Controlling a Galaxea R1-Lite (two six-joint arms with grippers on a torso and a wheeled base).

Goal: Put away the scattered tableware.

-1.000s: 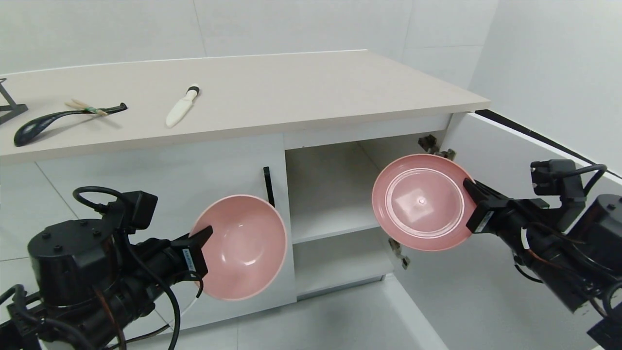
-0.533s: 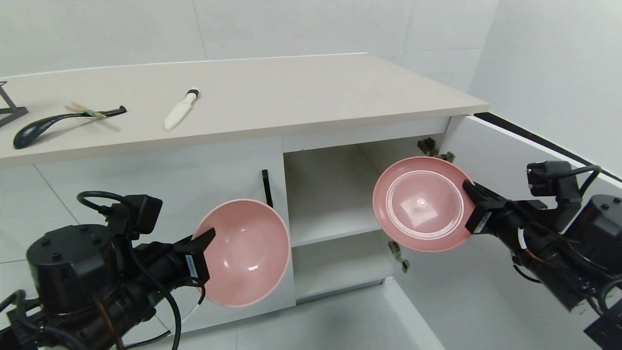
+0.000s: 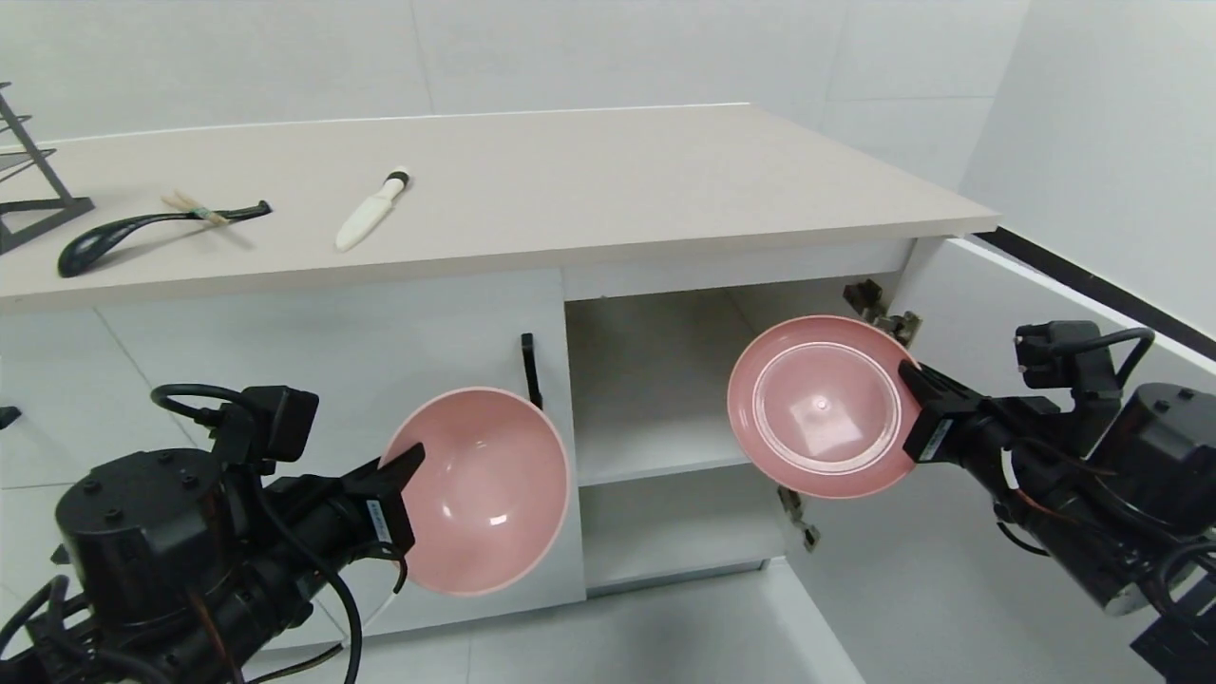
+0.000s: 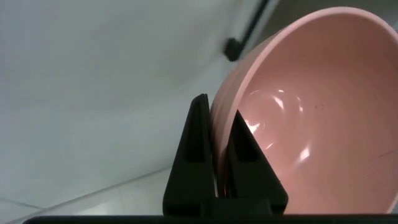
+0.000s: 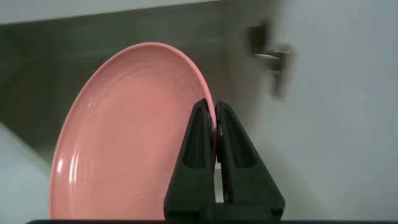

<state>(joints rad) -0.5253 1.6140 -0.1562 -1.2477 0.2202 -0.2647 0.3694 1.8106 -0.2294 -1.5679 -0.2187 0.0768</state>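
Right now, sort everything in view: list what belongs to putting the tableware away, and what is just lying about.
Job: pink bowl, pink plate, open cupboard, black spoon, chopsticks, white knife.
Lying about: black wire rack, on the countertop.

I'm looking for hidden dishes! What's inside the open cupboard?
Inside the cupboard, a white shelf and the bottom board show. The pink plate held in the right hand covers part of its right side, so that spot is hidden.
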